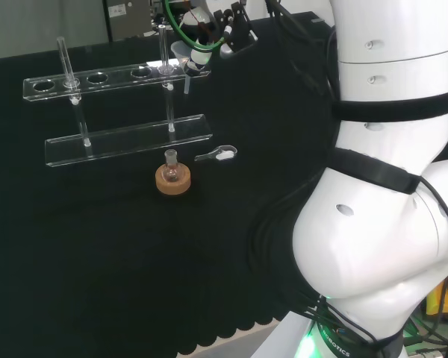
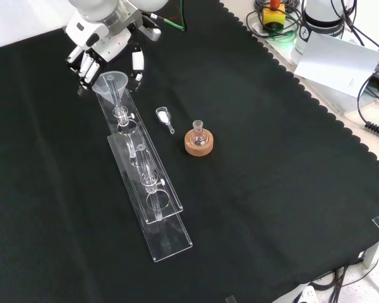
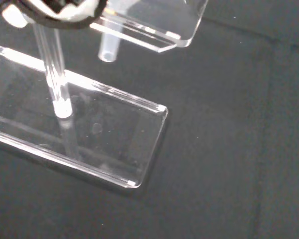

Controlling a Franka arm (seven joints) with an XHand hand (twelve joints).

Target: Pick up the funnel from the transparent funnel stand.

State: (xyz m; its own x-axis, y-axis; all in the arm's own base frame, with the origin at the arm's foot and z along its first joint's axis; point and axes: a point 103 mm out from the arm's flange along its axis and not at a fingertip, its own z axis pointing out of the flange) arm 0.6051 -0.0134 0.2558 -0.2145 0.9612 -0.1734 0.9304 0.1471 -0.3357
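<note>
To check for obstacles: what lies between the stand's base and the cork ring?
In the front view, a small scoop lies between the base and the cork ring.

— What does the arm [image 1: 388,186] look like?
— Big, glossy white rounded links, black bands around them, black cables alongside.
— And the hand [image 2: 98,44]?
— White shell, black-and-white fingers, a green cable.
</note>
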